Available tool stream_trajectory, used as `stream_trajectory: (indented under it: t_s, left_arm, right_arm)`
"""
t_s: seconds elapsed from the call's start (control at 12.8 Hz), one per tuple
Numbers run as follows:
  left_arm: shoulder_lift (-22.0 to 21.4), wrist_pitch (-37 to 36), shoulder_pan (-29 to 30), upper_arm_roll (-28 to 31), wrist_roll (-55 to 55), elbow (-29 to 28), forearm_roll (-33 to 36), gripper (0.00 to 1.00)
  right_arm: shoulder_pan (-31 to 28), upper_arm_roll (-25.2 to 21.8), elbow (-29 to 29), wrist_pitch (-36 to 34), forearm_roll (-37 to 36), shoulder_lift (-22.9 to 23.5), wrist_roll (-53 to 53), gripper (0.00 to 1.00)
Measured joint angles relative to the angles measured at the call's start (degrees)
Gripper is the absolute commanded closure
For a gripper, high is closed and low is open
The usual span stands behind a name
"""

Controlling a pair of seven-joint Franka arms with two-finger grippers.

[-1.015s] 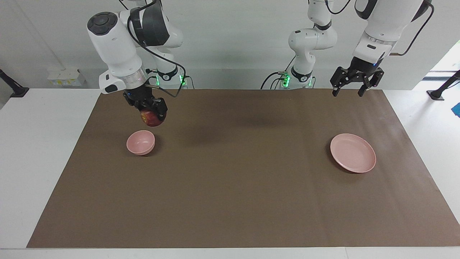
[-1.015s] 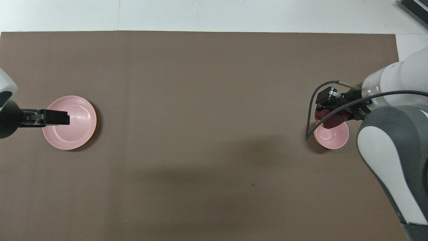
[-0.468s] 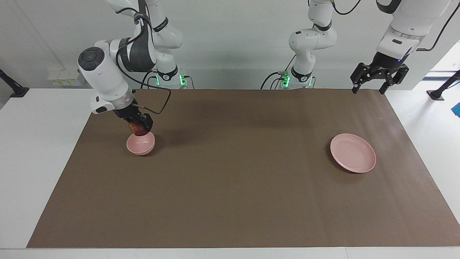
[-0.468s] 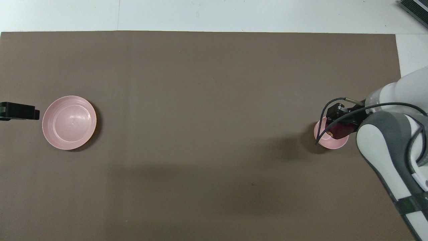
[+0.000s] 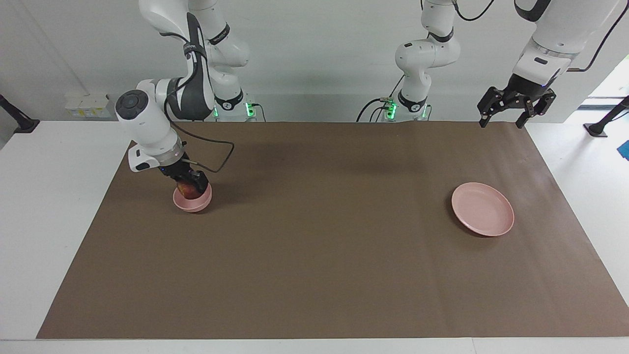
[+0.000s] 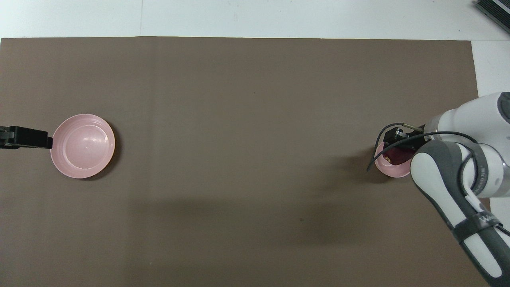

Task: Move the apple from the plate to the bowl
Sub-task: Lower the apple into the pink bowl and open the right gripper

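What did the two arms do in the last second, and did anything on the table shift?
The right hand, shut on the dark red apple, came down from above the small deep pink bowl and now holds the fruit in its mouth. The open left hand rose and drew away toward its end of the table. The bowl, the wide shallow pink plate and the brown mat stayed put.

Bright, even light from above, no dim spots. Brown mat (image 5: 314, 255) reads flat and matte, no glare on it. Soft broad shadows w/ blurry edges lie on the mat nr its middle in both views, and a darker small one sits beside the bowl (image 5: 192, 200). Thin dark crescent hugs the plate (image 5: 482, 215). Slight sheen inside the plate in overhead view. Daylight blows out a patch past the table's edge, at the left arm's end. Focus sharp throughout; no clear edge bending.
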Motion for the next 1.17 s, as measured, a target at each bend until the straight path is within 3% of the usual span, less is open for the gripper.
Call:
stream_trajectory:
  t_s: [0.31, 0.47, 0.55, 1.17]
  left_arm:
    - [0.49, -0.44, -2.43, -0.49, -3.06, 0.09, -0.09, 0.00]
    - [0.85, -0.44, -2.54, -0.48, -3.34, 0.39, -0.08, 0.00]
    - [0.96, -0.45, -2.52, -0.33, -3.34, 0.39, -0.08, 0.00]
    - [1.09, -0.48, -2.49, -0.32, -3.52, 0.38, -0.08, 0.00]
  right_arm:
    - [-2.39, -0.05, -2.79, 4.62, -2.00, 2.28, -0.13, 1.00]
    - [-2.42, 0.11, -3.16, 4.65, -2.00, 2.27, -0.01, 0.10]
    - [-2.41, 0.18, -3.06, 4.65, -2.00, 2.28, 0.49, 0.00]
    - [-2.18, 0.72, 8.04, -5.84, -2.00, 1.99, -2.55, 0.00]
